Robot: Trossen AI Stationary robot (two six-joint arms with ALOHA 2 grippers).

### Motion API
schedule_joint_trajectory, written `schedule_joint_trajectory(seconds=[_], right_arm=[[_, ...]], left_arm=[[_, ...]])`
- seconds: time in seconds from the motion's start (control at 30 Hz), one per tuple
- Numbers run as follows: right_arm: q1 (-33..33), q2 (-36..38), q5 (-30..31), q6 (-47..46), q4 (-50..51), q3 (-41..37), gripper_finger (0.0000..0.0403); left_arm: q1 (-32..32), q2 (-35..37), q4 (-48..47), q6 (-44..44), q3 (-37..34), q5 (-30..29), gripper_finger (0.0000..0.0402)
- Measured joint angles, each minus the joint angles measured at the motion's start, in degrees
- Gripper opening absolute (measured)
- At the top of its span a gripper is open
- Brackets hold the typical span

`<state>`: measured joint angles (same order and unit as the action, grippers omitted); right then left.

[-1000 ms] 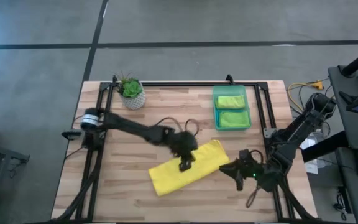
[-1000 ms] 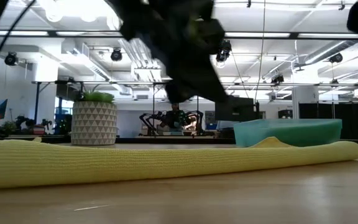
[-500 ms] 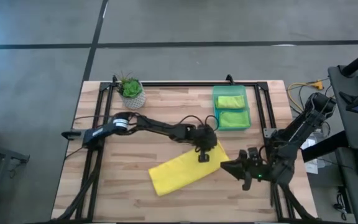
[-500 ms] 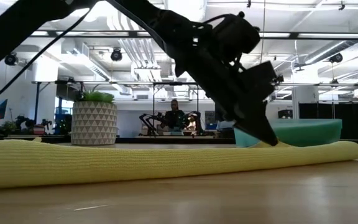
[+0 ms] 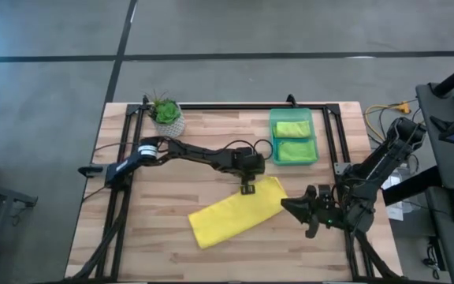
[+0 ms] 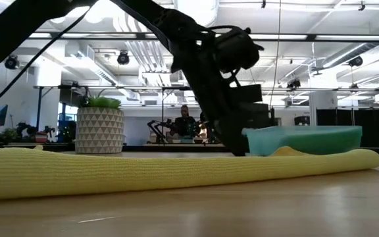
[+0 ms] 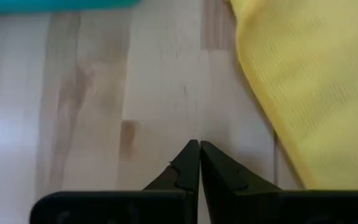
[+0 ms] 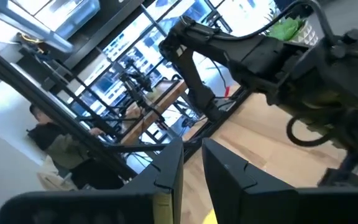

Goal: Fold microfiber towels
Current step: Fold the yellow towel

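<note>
- Left end effector (image 5: 247, 188): fingers pressed tight together, holding nothing. Tips sit over bare wood just beside the far edge of the yellow towel (image 5: 239, 211), not on the cloth. Left wrist view agrees: closed tips (image 7: 199, 163) over worktop (image 7: 104, 112), yellow cloth (image 7: 303, 81) off to one side.
- Right end effector (image 5: 296, 210): raised, near the towel's right end, close to the worktop's right edge. Fingers narrow w/ a slim gap (image 8: 191, 171); nothing visibly gripped.
- Yellow towel: lies mid-worktop on a diagonal, long strip shape, looks folded once already. Low view shows it flat w/ a rounded fold edge (image 6: 176, 172).
- Two lime green towels (image 5: 293, 140): folded, stacked end to end inside the green bin (image 5: 314, 134) at the back right. Teal towel not seen.
- Potted plant (image 5: 166, 116): back left, well clear.
- Step in hand (judgement): second fold of the yellow towel; left arm looks between grasps.
- To do it well: open fingers before dropping to the cloth; pinch both layers at the corner, not just the top one; lift only enough to clear, carry the end over to meet the opposite end, edges aligned; other arm pins the far end so the strip doesn't drag.
- Risk: shut tips pushing the cloth would bunch it.
</note>
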<state>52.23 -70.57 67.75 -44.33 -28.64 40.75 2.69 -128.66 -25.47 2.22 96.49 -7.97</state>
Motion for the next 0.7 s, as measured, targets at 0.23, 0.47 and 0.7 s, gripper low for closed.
schedule_joint_trajectory(seconds=[0.23,0.47,0.7], right_arm=[[0.00,-0.07,-0.08,-0.42,0.04,-0.02,0.0056],[0.04,-0.07,-0.39,-1.50,-0.34,0.25,0.0056],[0.15,-0.07,-0.77,-1.29,-0.32,1.34,0.0056]], left_arm=[[-2.67,3.58,16.92,14.03,-1.77,24.48,0.0000],[-5.53,-2.60,20.08,9.98,-1.82,19.50,0.0000],[-5.21,-3.75,19.03,0.12,-2.80,7.00,0.0000]])
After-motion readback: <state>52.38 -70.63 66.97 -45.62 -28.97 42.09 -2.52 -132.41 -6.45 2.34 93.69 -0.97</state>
